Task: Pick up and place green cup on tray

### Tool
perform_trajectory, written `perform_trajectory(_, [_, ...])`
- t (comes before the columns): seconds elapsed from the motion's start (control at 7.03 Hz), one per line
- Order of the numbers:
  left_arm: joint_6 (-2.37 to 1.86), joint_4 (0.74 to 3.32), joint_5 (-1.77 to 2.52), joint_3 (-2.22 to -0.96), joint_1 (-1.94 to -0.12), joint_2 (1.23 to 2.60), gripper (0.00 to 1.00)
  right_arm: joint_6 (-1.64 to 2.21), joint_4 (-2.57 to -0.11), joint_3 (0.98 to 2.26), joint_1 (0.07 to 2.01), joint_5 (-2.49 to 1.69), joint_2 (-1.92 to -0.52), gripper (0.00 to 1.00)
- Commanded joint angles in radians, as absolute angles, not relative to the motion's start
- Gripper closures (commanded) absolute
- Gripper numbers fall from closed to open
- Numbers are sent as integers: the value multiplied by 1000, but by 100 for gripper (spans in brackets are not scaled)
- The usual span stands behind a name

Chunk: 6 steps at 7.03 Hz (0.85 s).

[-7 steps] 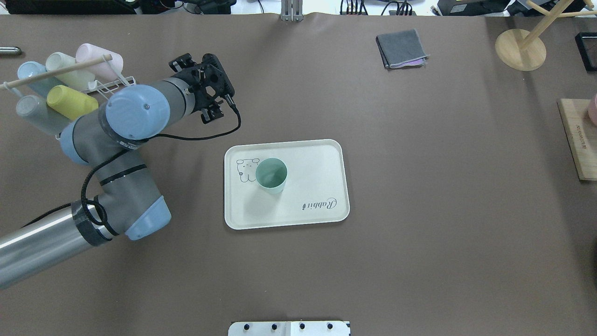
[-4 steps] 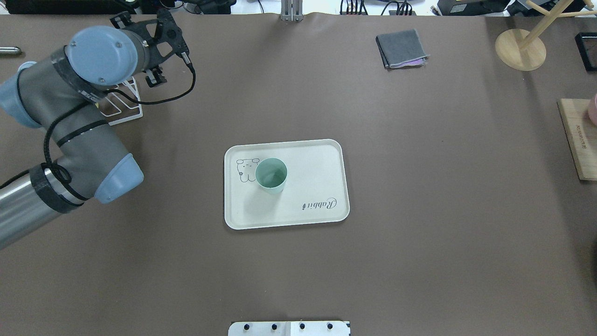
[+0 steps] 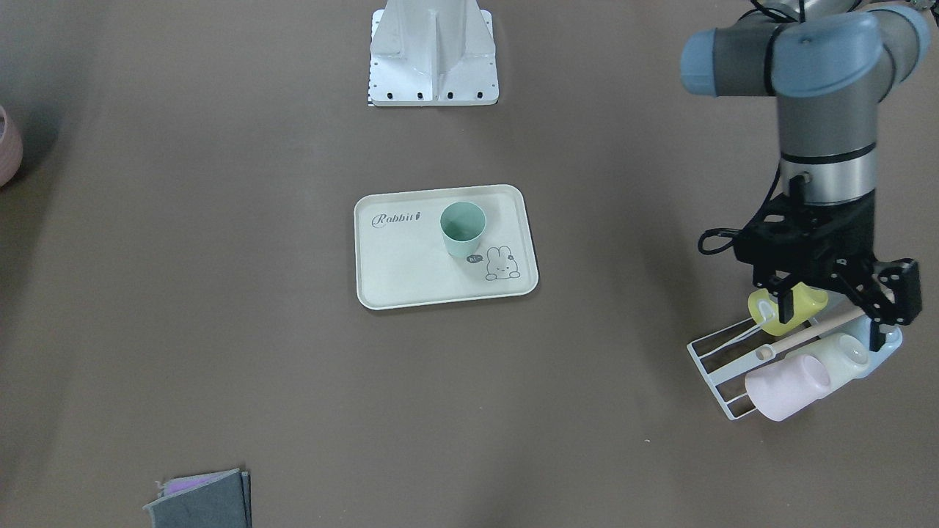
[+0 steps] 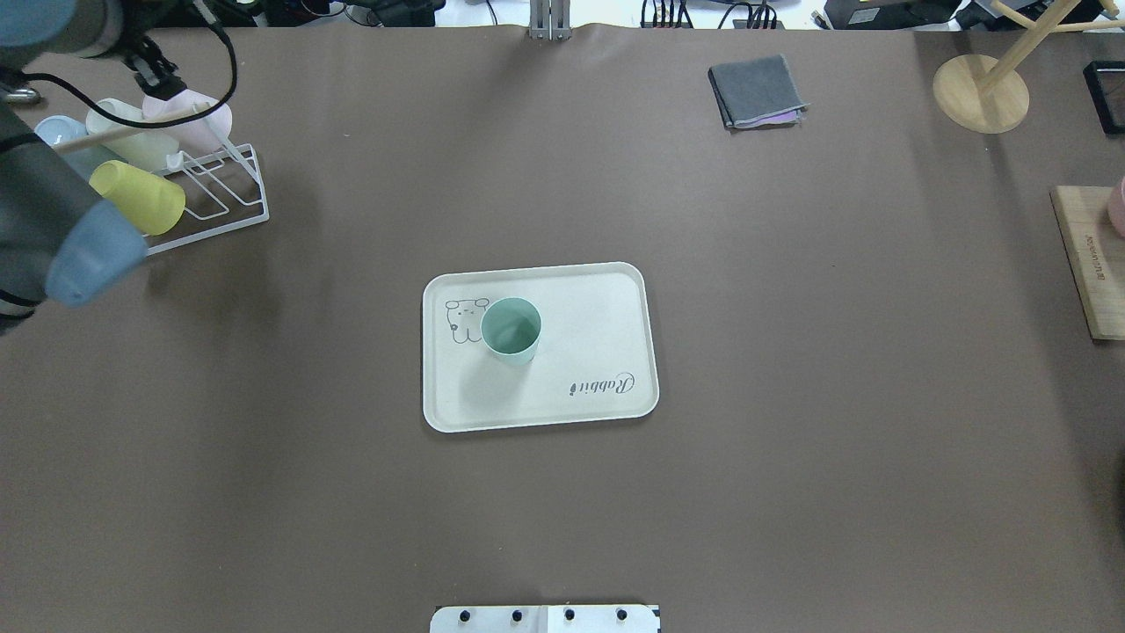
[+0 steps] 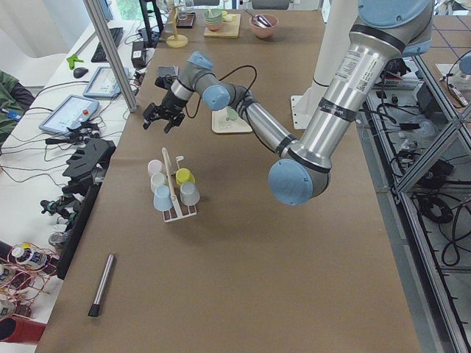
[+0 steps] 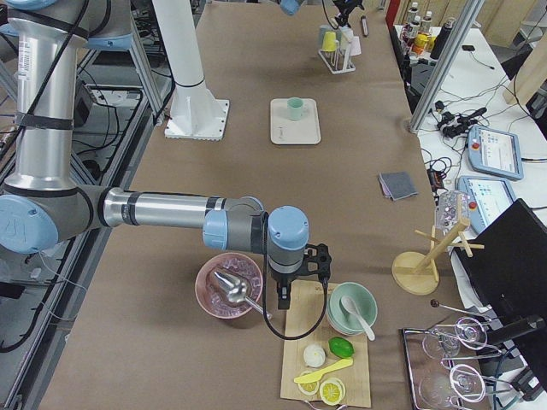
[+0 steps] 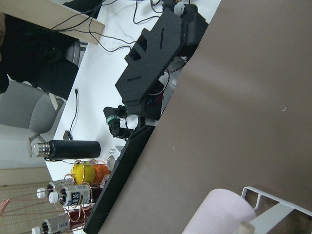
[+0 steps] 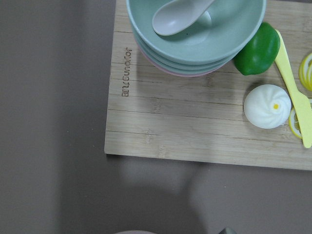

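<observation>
The left gripper has swung to the rack, spread, far from green cup on tray.

Pale mint green cup on cream tray printed with black bunny outline and "Rabbit" script. Brown table. Near far left corner, yellow cup, pink cup. Grey cloth.

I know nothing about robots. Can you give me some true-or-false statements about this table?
1. The green cup stands upright on the tray. True.
2. The robot is gripping the green cup. False: the left end effector hangs open above the cup rack, far from the tray.
3. A pink cup lies on the cup rack. True.
4. The grey cloth lies on the tray. False: it lies on the table, apart from the tray.
</observation>
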<state>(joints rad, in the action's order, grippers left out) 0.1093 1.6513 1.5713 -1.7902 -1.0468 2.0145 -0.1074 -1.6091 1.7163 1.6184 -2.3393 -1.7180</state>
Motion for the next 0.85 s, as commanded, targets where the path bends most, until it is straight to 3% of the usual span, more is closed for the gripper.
perform_trajectory(0.0, [109, 1651, 1907, -1780, -1252, 1926, 1, -109, -1609, 1717, 1618, -2339, -1718, 0])
perform_trajectory(0.71, [109, 1648, 2290, -1764, -1488, 1578, 1, -109, -1609, 1717, 1617, -2339, -1717, 0])
